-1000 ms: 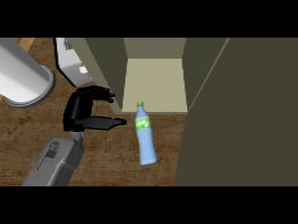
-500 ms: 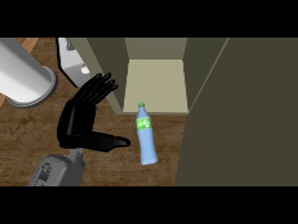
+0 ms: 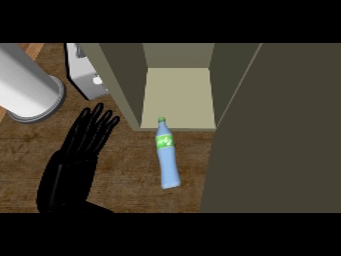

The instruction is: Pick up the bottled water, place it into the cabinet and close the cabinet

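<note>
Bottled water (image 3: 167, 160) lies flat on the wood counter (image 3: 129, 170), base nearest, green cap at the cabinet's front lip. It is probably light, stiff, smooth plastic that can roll; best gripped round the mid-body below the label. Left hand (image 3: 73, 160) is beside it, apart, fingers straight, pointing away, holding nothing. Farther off, the cabinet (image 3: 179, 95) is open, door (image 3: 284, 130) at right.

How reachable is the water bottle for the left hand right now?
Probably yes. The left hand is open beside the bottle, which lies on the counter in front of the open cabinet. Only bare wood shows between them.
</note>
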Controlling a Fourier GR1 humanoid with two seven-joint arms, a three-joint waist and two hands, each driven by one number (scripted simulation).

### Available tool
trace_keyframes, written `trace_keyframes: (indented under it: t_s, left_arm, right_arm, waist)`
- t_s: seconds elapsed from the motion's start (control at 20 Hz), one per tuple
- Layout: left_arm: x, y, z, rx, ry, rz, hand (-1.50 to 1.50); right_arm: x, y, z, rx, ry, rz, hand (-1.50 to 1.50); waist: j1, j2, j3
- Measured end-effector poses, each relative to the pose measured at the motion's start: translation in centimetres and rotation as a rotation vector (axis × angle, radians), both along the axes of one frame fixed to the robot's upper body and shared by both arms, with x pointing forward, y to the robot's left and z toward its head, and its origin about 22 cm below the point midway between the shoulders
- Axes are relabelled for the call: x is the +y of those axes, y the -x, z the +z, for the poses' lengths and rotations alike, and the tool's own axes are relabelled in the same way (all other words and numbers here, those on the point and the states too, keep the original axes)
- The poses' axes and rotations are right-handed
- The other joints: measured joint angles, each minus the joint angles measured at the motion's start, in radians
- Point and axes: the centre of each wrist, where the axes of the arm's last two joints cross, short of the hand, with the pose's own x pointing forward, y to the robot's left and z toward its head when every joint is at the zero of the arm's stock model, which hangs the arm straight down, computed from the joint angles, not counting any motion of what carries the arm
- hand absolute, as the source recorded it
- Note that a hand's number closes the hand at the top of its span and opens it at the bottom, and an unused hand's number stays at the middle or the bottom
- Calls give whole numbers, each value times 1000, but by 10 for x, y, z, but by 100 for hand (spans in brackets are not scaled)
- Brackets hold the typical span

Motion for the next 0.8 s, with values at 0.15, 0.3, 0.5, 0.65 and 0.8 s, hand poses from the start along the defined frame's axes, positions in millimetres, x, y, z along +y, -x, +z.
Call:
trace_keyframes:
  t_s: [0.15,0.3,0.5,0.65,0.8]
  left_arm:
    - [15,18,0,-5,14,6,-150]
    - [33,37,4,-17,18,36,-150]
    - [57,51,9,-28,24,81,-150]
    - [76,62,15,-32,24,100,-150]
    - [94,75,21,-36,29,111,-150]
  right_arm:
    - [0,2,7,8,62,79,150]
    - [3,2,13,-4,119,139,150]
    - [17,4,22,-1,166,198,150]
    - [26,4,29,-10,206,230,150]
    - [30,2,34,-33,249,240,150]
  waist:
    - [5,1,0]
    - [9,5,1]
    - [10,12,3]
    - [12,14,5]
    - [14,13,5]
